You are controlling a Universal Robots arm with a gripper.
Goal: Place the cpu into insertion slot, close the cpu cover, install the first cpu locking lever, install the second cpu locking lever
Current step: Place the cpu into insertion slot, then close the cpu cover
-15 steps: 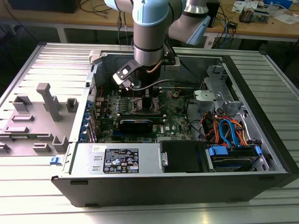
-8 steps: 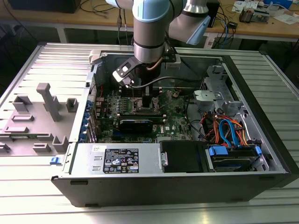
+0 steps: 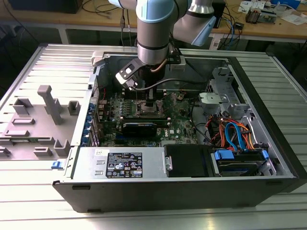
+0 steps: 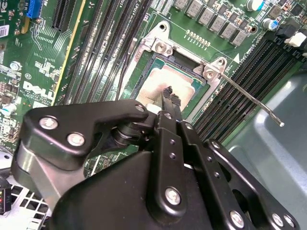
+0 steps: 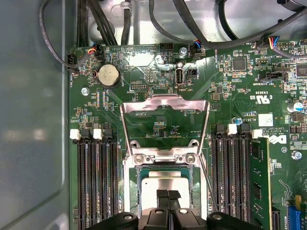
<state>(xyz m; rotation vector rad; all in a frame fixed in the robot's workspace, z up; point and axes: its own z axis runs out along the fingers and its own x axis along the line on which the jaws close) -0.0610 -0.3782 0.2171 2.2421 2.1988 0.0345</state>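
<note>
Locate the cpu [image 5: 163, 183] first: it lies flat in the insertion slot [image 4: 173, 58], silvery top up and edges square with the slot frame. Being square, it has no long axis of its own. The claw [image 5: 168, 194] hangs over one edge of the cpu with its two fingertips pressed together and nothing between them. In the second wrist view the tip is at or just above the metal top, and you cannot tell whether it touches. The cpu cover [image 5: 163, 102] stands open, tilted back on its hinge on the side of the slot away from the claw, and the green board [image 5: 165, 127] shows through its central opening. One thin locking lever [image 4: 249, 99] sticks out unlatched from a corner of the slot and slants across the memory slots [image 5: 96, 184]. These long black slots run parallel to the cpu's sides and flank the insertion slot closely on both sides, so the open room is above the slot. The grey case wall [image 5: 33, 120] rises just beyond one bank of them. For markings, note the white lettering and a white sticker [image 5: 265, 120] on the board. In the exterior view, a large black label [image 3: 123, 165] sits on the power supply housing [image 3: 86, 165] at the near edge of the open case [image 3: 192, 201], which rests on the slatted desk [image 3: 43, 211].
</note>
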